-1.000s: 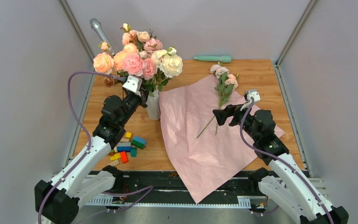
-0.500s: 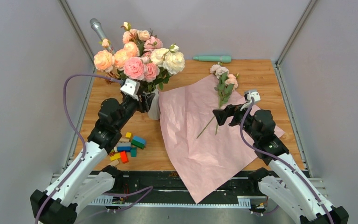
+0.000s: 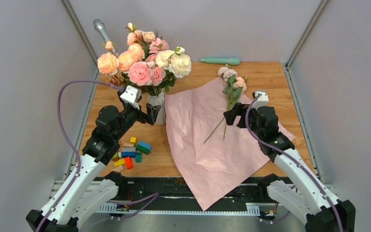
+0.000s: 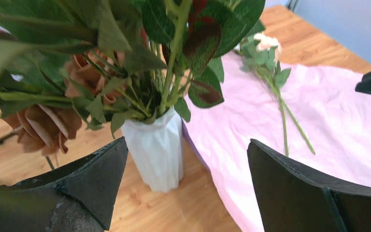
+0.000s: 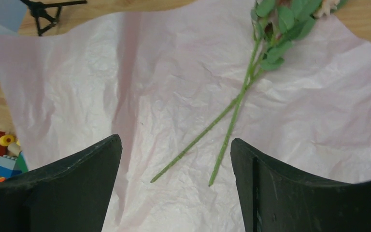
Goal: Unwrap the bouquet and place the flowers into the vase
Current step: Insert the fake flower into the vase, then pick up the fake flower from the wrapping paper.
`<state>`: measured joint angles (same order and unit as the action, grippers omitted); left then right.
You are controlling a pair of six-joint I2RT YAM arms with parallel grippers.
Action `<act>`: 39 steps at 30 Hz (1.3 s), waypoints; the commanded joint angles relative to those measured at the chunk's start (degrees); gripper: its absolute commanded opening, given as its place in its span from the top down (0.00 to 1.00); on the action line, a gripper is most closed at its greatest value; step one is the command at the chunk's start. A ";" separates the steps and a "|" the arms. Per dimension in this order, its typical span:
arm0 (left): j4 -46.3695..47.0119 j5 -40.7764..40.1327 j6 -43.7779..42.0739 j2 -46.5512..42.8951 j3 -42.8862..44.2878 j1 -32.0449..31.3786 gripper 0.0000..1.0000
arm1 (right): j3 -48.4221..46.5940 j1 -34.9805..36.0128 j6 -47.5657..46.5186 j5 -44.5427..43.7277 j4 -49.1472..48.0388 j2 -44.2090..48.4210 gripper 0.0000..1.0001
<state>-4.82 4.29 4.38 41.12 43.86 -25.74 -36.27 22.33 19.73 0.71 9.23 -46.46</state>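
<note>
Wooden table (image 3: 270,72), boxed in by grey walls at the sides and back. Wrapping paper (image 3: 203,140), one pink crinkled sheet, opened flat across the middle and right of the table, its near corner hanging over the front edge. Left arm, reaching in toward the back left; left gripper (image 3: 152,112) released, jaws spread wide with nothing between them, facing the vase from just beside it without touching. Right arm, reaching over the right part of the sheet; right gripper (image 3: 229,116) likewise released and empty, jaws wide, above the paper close to the stems but clear of them. Bunch of large peach, deep pink and cream blooms (image 3: 142,60) with dark leaves, standing in the vase and spreading well beyond its mouth. The vase (image 3: 159,108), slim, white, ribbed, upright on bare wood at the left edge of the sheet. The flowers (image 3: 230,89), a few small pale pink and white roses with green leaves, lying loose on the far right part of the sheet, heads toward the back at the paper's edge, thin stems crossing and pointing toward the near left. Teal cylinder (image 3: 220,60), lying at the back edge. Silver microphone-shaped object (image 3: 104,34), leaning in the back left corner. Coloured toy blocks (image 3: 133,152), a small cluster on the wood, near left of the vase.
</note>
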 commanded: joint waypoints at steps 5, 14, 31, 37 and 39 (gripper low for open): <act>-13.49 3.69 -2.49 3.78 5.90 0.20 0.00 | -0.07 -9.21 7.16 7.56 -0.86 -12.33 0.25; -14.47 3.78 -4.32 4.19 4.10 0.23 0.00 | -3.11 -11.37 4.66 11.27 -6.61 -28.80 0.44; -13.94 4.68 -4.34 2.58 3.25 0.21 0.00 | -11.16 -11.37 2.89 12.79 -9.46 -45.18 0.69; -13.99 4.67 -4.30 2.56 3.25 0.14 0.00 | -11.72 -11.38 2.60 12.65 -9.42 -47.10 0.74; -13.96 4.67 -4.29 2.56 3.19 0.16 0.00 | -11.60 -11.36 2.64 12.23 -9.44 -47.06 0.74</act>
<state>-19.33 8.49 0.93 44.40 47.16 -25.74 -45.93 11.16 22.96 13.98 1.89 -92.95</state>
